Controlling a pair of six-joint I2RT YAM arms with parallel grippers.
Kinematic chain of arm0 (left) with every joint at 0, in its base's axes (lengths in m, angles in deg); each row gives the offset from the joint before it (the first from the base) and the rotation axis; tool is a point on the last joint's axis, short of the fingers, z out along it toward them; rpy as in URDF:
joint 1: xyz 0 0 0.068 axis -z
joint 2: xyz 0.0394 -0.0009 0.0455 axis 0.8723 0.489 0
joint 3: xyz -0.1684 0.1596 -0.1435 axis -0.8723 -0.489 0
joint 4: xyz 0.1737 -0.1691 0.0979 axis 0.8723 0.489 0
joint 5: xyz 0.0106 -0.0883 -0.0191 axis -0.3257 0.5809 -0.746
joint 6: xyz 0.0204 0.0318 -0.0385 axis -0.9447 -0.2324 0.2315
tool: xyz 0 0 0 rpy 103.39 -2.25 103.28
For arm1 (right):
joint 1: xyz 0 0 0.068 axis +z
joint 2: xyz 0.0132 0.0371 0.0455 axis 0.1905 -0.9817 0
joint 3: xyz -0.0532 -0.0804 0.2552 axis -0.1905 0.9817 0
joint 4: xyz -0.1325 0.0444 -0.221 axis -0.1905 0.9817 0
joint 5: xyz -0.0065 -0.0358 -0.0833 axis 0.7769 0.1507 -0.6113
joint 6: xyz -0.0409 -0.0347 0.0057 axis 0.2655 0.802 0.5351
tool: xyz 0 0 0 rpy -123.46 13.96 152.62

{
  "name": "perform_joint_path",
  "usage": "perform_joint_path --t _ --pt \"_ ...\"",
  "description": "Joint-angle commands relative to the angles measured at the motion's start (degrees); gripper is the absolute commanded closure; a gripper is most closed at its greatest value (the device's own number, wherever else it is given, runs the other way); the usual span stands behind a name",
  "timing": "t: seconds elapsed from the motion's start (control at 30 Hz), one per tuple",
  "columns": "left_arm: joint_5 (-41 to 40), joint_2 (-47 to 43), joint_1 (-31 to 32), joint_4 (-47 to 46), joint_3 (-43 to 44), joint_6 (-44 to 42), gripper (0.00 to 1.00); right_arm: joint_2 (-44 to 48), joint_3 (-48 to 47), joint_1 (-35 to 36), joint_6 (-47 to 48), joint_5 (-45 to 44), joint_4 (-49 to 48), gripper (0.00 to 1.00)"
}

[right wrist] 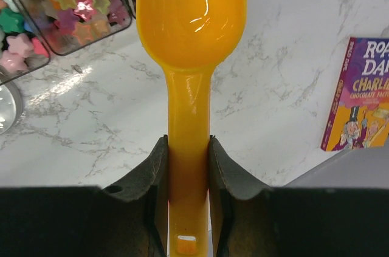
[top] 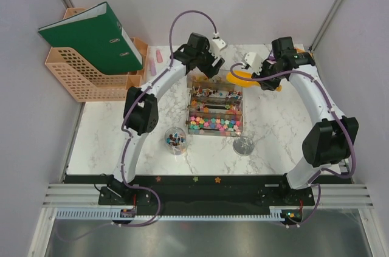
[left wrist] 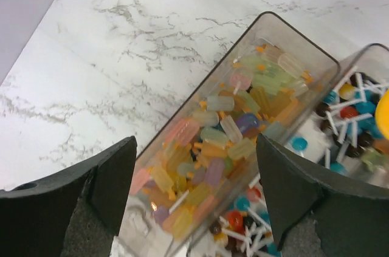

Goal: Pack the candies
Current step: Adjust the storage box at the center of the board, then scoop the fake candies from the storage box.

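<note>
A clear compartment box (top: 193, 96) stands mid-table. Its near compartment holds the small multicoloured candies (top: 215, 125), star-shaped in the right wrist view (right wrist: 67, 11). My left gripper (top: 208, 64) is open and empty above the box's far end. In the left wrist view the left gripper (left wrist: 196, 147) hangs over a compartment of pastel sweets (left wrist: 231, 138), with lollipops (left wrist: 346, 117) beside it. My right gripper (right wrist: 188, 143) is shut on the handle of the orange scoop (right wrist: 189, 20). It holds the scoop (top: 240, 76) at the box's far right corner.
A clear cup (top: 175, 140) holding a few sweets stands left of the box's near end, and an empty clear cup (top: 244, 145) stands to its right. A peach file rack with a green binder (top: 91, 38) is at the far left. A book (right wrist: 358, 96) lies at the right.
</note>
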Motion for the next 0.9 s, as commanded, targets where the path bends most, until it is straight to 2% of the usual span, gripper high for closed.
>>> perform_joint_path --t 0.0,0.1,0.13,0.2,0.23,0.27,0.3,0.33,0.37,0.4,0.43,0.5,0.53,0.87 --pt "11.27 -10.74 -3.72 0.77 -3.04 10.09 0.16 5.88 2.35 -0.3 3.51 8.84 -1.92 1.0" --pt "23.41 -14.17 -8.55 1.65 -6.03 18.01 0.19 8.34 5.16 -0.83 3.6 11.55 -3.76 1.0" --pt "31.46 -15.23 -9.7 0.69 -9.52 22.57 0.21 8.88 5.86 -0.91 3.69 12.18 -4.38 1.0" --pt "38.71 -17.6 -12.43 -2.46 -13.31 28.91 0.27 9.94 7.1 -1.0 3.69 13.41 -5.26 1.0" --pt "47.02 -17.43 -13.14 -2.92 -15.07 34.16 0.31 10.03 6.93 -1.0 3.43 13.94 -5.35 1.0" --pt "51.45 -17.08 -13.84 -3.44 -15.79 36.39 0.37 9.94 6.4 -1.0 3.34 14.38 -5.36 1.0" --pt "55.41 -16.73 -14.45 -6.67 -16.84 39.89 0.49 9.76 5.96 -1.0 3.34 14.82 -5.27 1.0" --pt "60.67 -16.82 -14.55 -9.05 -20.68 42.01 0.52 9.68 5.52 -1.0 3.25 16.04 -5.18 1.0" --pt "62.29 -16.82 -14.55 -12.21 -22.54 44.56 0.56 9.41 4.65 -1.0 3.07 16.49 -5.27 1.0" --pt "64.13 -16.82 -14.46 -15.54 -24.21 51.81 0.57 9.15 4.12 -1.0 3.07 17.01 -5.18 1.0" --pt "67.98 -16.56 -14.37 -26.54 -28.15 56.4 0.59 8.89 3.59 -1.0 2.98 17.72 -5.18 1.0" --pt "69.86 -16.21 -13.76 -36.63 -31.16 68.42 0.59 7.83 2.1 -0.92 3.16 18.07 -4.75 1.0" --pt "70.56 -15.68 -13.58 -40.06 -31.87 69.45 0.59 7.57 1.74 -0.83 3.33 18.34 -4.48 1.0" --pt "68.72 -13.04 -12.62 -40.62 -28.8 69.72 0.56 5.64 -0.2 4.88 8.17 14.12 1.94 1.0"
